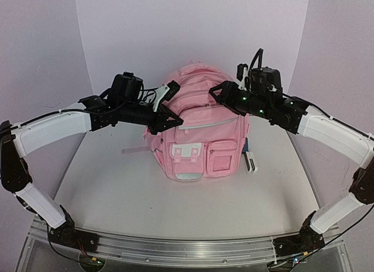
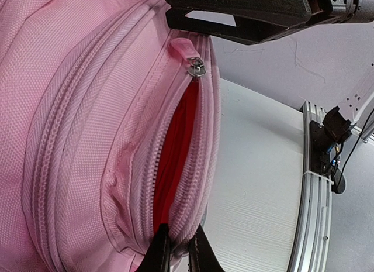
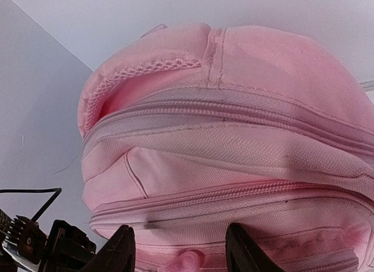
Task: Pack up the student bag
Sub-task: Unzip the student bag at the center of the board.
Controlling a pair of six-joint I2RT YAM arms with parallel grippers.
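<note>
white table (image 1: 117, 190), pale lilac walls (image 1: 193, 26)

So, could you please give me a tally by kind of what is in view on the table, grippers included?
Pink student bag: 1
Grippers: 2, the left gripper and the right gripper
Small white item beside the bag, too small to identify: 1
Total: 4

Matt pink woven-cloth student bag (image 3: 234, 126) with red lining (image 2: 175, 149), shiny metal zip slider (image 2: 197, 68); matt white table (image 2: 257, 167).
</note>
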